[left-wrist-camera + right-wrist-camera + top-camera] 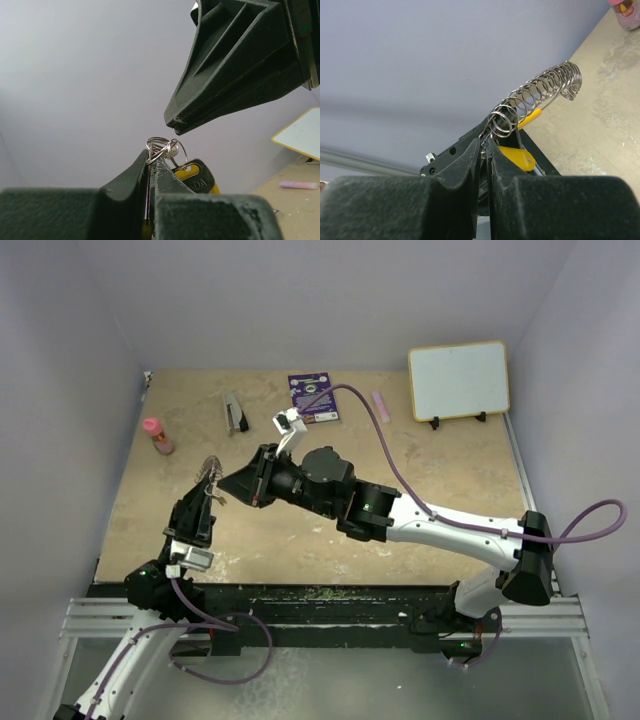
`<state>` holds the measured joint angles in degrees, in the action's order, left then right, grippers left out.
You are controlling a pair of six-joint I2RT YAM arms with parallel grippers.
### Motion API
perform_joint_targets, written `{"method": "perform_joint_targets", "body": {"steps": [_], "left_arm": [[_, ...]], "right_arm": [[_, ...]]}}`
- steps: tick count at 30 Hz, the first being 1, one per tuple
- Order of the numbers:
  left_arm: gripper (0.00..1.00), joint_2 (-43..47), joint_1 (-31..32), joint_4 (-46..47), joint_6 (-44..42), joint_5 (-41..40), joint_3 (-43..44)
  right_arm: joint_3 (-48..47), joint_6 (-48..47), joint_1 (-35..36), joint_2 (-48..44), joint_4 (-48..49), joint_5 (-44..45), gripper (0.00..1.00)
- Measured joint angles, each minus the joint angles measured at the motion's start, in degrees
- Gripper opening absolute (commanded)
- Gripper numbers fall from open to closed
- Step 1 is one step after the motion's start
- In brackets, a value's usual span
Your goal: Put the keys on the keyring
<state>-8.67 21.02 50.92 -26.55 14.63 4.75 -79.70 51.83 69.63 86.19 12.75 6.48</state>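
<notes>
**A:** Begin at the left. What is the left gripper doing?

**B:** Its jaws are pressed together on one end of the keyring. The rest of the coil stands out toward 12 o'clock in the top view, lifted above the table. I think it is held up like this so that the other arm can reach the wire from the side.

**A:** And the keys?

**B:** Their yellow heads sit just behind the left jaws, at about 4 o'clock from the ring end in the left wrist view. I cannot tell if they are already threaded on the wire.

**A:** Then the right gripper?

**B:** It comes in from 3 o'clock and points toward 9 o'clock, with its tip just beside the ring end. Its fingers stand close, with only a thin slit between them. I cannot tell if they pinch the wire. My guess is that it is there to steady or spread the loop.
</notes>
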Motion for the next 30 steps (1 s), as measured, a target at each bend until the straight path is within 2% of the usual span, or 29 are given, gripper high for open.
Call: {"method": "perform_joint_targets", "body": {"steps": [8,14,22,30], "left_arm": [[0.03,0.28,0.00,-0.90,0.04,-0.59,0.00],[0.03,0.28,0.00,-1.07,0.83,-0.92,0.00],[0.03,0.28,0.00,-1.40,1.53,-1.03,0.00],[0.03,-1.25,0.00,-2.36,1.99,-2.73,0.39]], "right_arm": [[2.36,0.07,0.00,-0.24,1.44,0.00,0.26],[7.21,0.11,-0.55,-1.81,1.95,-0.07,0.26],[7.34,-0.28,-1.03,-2.05,4.13,-0.28,0.30],[7.34,-7.06,-1.03,-2.08,4.81,-2.16,0.36]]}}
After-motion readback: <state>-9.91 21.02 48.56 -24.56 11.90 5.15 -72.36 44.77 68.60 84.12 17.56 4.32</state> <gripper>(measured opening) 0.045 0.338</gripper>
